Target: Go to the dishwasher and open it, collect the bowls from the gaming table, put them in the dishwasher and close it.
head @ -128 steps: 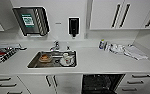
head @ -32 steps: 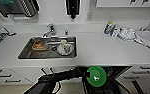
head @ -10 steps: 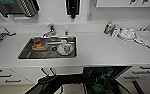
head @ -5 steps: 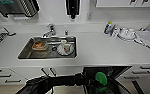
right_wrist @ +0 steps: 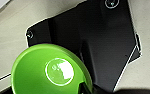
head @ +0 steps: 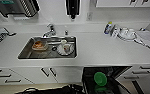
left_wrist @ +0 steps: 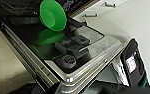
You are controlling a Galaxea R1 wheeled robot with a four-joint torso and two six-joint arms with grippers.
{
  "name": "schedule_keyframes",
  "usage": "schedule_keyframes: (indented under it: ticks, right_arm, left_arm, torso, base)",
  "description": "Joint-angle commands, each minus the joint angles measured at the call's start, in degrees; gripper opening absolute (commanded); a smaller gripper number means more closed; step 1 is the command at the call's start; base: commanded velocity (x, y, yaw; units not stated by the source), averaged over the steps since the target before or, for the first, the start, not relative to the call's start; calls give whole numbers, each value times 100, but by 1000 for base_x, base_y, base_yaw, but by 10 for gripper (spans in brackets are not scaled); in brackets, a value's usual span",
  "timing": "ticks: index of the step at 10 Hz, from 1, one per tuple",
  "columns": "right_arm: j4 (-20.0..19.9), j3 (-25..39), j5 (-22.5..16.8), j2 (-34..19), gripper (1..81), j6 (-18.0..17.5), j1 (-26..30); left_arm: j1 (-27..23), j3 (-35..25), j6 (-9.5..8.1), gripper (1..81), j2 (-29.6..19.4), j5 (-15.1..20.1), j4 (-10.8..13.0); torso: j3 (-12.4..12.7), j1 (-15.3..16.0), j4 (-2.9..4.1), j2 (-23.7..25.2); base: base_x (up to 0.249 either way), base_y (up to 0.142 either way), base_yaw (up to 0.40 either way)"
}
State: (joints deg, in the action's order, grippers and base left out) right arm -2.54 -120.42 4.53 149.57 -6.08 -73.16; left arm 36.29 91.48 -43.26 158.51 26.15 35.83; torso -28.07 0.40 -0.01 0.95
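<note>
Half a second back the green bowl sat at much the same spot over the open dishwasher; three seconds back it hung nearer the dishwasher's left edge, so it has drifted rightward over the opening.

Nearest the robot, the dishwasher's lowered door lies flat, its dark inner face mirroring the bowl above it as a green smear. The bowl itself hangs tilted above that door, just in front of the dark cavity. In the right wrist view it looms large and close, which suggests the right claw is clamped on its rim, though the fingers are too hidden to be sure. Whether the left claw is apart or together I cannot tell.

Beyond the dishwasher runs the white counter, and further back, left of the dishwasher, the sink with a brownish dish.

By my reading the step in hand is loading a bowl. Next, it needs carrying deeper into the cavity and setting onto a rack before release.
</note>
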Motion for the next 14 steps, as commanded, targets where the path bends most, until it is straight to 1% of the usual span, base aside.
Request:
schedule_keyframes:
  ticks: [1,2,3,4,6,7,9,10,12,14]
  right_arm:
    - [-28,494,-348,-530,10,-42,261]
    - [-106,590,-348,-661,10,-68,323]
    - [-159,696,-348,-793,10,-86,393]
    - [-186,836,-357,-934,10,-147,455]
    - [-186,1039,-392,-1189,10,-296,612]
    - [-186,1091,-410,-1303,10,-358,718]
    - [-265,1329,-453,-1550,10,-455,955]
    - [-265,1529,-567,-1698,10,-482,1052]
    - [-282,1882,-585,-1971,10,-482,1183]
    - [-387,2224,-656,-2304,10,-482,1377]
  left_arm:
    - [354,-367,46,811,-539,13,600]
    - [681,-254,46,811,-679,-5,775]
    - [1041,-9,46,811,-777,-22,934]
    - [1305,273,38,811,-803,-109,1005]
    - [1770,643,11,811,-952,-627,979]
    - [2009,705,11,811,-997,-655,996]
    - [2386,1030,37,811,-988,-743,1023]
    - [2544,1309,46,811,-988,-917,1023]
    - [2826,1829,55,811,-909,-1181,1031]
    - [3054,2522,134,811,-620,-1375,1040]
  torso:
    - [0,0,0,0]
    - [0,0,0,0]
    - [0,0,0,0]
    - [0,0,0,0]
    - [0,0,0,0]
    - [0,0,0,0]
    - [0,0,0,0]
    - [0,0,0,0]
    - [0,0,0,0]
    - [0,0,0,0]
  base:
    - [0,0,0]
    - [0,0,0]
    - [0,0,0]
    - [0,0,0]
    - [0,0,0]
    - [0,0,0]
    - [0,0,0]
    - [0,0,0]
    - [0,0,0]
    - [0,0,0]
